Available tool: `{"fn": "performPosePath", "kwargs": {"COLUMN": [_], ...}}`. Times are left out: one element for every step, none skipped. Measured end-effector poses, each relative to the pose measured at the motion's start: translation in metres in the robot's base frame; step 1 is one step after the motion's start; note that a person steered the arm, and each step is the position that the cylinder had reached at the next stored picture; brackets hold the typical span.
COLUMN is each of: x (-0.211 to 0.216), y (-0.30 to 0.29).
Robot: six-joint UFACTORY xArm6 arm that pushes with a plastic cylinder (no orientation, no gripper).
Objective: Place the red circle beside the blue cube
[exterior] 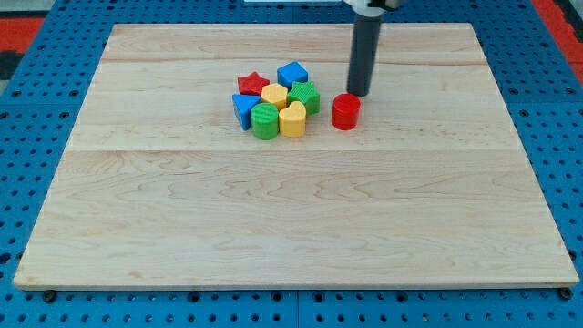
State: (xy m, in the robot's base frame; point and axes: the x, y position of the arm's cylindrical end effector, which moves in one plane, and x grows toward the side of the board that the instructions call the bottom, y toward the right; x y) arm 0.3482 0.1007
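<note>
My tip [358,94] sat on the wooden board [291,219], just above the red circle [345,112] in the view, a bit to its right, v. close; couldn't tell if touching. No hand on this arm, just a plain dark rod, so nothing wide, narrow or held.

Red circle stood alone to the right of the block cluster, near but apart from it. Blue cube [292,74] was at the cluster's top right, up & left of the red circle, w/ a green block [305,96] between them.

Rest of cluster, all packed together: red star [252,84] top left, yellow block [274,94] in the middle, blue block [243,109] at left, green cylinder [264,120] & another yellow block [292,118] along the bottom.
</note>
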Motion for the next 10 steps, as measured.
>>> {"fn": "performPosePath", "kwargs": {"x": [0.022,0.036,0.043,0.043,0.04,0.053,0.068,0.047,0.014,-0.013], "y": [0.024,0.041,0.024,0.014,0.003,0.004,-0.021,-0.04,-0.035,-0.027]}}
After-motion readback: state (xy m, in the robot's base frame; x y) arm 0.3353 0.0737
